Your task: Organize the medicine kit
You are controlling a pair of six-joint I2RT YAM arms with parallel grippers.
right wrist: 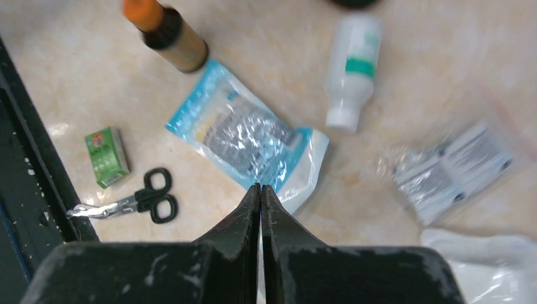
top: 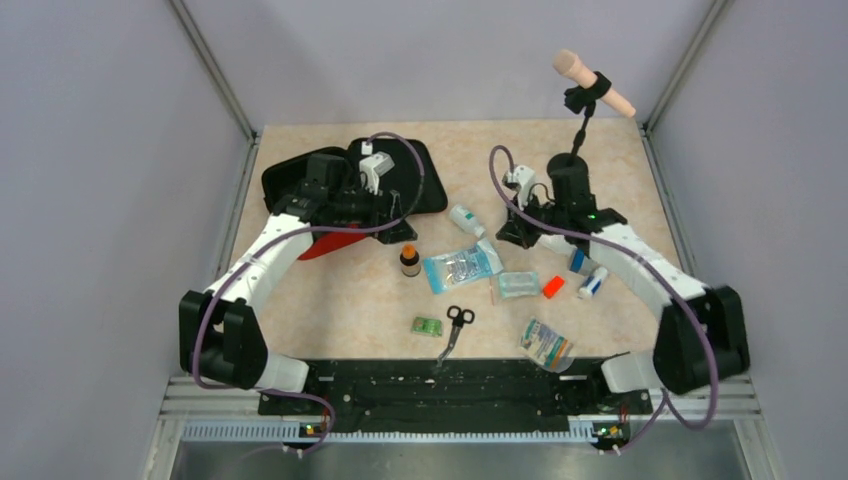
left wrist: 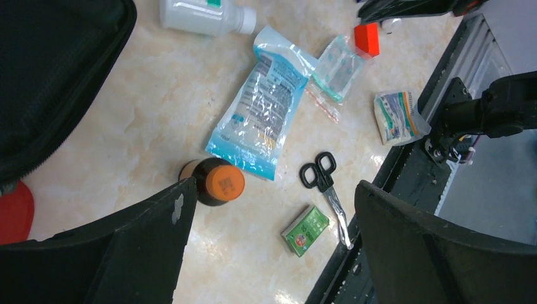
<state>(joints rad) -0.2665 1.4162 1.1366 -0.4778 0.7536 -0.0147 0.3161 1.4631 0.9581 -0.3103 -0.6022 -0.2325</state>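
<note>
Left wrist: medicine kit (left wrist: pixel 57 76) beside left hand (left wrist: pixel 273 195)

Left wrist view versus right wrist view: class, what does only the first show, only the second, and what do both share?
Only the left wrist view shows the medicine kit, the small red block, a printed packet and the open left gripper. Only the right wrist view shows the right gripper up close, fingers pressed shut, aimed at the blue pouch. Both share that pouch, the orange-capped bottle, the white bottle, the scissors and the green box. The dark sliver at the right view's top edge is too cropped to name.
</note>
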